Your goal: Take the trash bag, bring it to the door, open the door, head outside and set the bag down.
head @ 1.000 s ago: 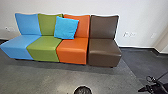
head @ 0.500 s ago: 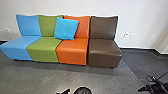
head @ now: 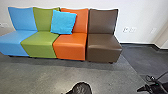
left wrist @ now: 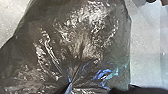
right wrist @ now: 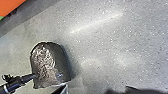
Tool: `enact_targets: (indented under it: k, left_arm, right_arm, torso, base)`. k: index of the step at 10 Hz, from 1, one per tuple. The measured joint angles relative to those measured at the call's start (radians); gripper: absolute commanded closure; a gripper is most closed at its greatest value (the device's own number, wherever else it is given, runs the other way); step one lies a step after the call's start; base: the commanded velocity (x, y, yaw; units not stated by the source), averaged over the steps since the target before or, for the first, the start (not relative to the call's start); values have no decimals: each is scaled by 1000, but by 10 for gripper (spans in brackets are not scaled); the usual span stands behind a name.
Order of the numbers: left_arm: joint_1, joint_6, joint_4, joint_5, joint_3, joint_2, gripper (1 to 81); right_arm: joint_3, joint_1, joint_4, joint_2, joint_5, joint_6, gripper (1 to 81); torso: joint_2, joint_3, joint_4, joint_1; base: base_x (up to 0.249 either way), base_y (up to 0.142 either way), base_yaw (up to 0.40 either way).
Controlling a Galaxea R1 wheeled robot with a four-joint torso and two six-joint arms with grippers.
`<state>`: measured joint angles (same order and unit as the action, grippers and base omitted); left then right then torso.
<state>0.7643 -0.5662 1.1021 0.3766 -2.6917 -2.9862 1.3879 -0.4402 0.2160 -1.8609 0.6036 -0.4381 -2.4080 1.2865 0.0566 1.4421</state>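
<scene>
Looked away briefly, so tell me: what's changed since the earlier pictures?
The robot's camera has moved, so the seats sit higher in the head view. More of a dark rounded thing, probably the trash bag, shows at the bottom edge. I see nothing taken or released. The blue pillow still leans between the green and orange seats.

Grey floor (head: 40,75), speckled, shiny in patches; darker section (head: 140,57) on the right. Standing on it, in one row left to right: blue seat (head: 16,45), green seat (head: 40,46), orange seat (head: 70,48), brown seat (head: 103,48). All armless.
</scene>
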Motion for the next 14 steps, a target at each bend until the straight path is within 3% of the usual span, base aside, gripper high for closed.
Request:
enact_targets:
  k: [2, 8, 11, 14]
  left_arm:
    - [7, 0, 0, 0, -4, 5, 10]
    - [11, 0, 1, 34, -13, 5, 10]
    - [9, -1, 9, 68, -11, 3, 10]
    - [15, -4, 21, 76, -16, 5, 10]
  right_arm:
    - [0, -1, -1, -3, 0, 0, 10]
    - [0, 1, 1, -3, 0, 0, 10]
    - [1, 2, 0, -13, -1, 0, 10]
    - [2, -4, 0, -16, -1, 0, 10]
  torso:
    - [-61, 53, 3, 39]
    - [-250, 69, 3, 167]
    - [-261, 69, 3, 234]
    - [-269, 69, 3, 244]
  base:
    - [0, 0, 0]
    - [0, 0, 0]
    - [0, 0, 0]
    - [0, 0, 0]
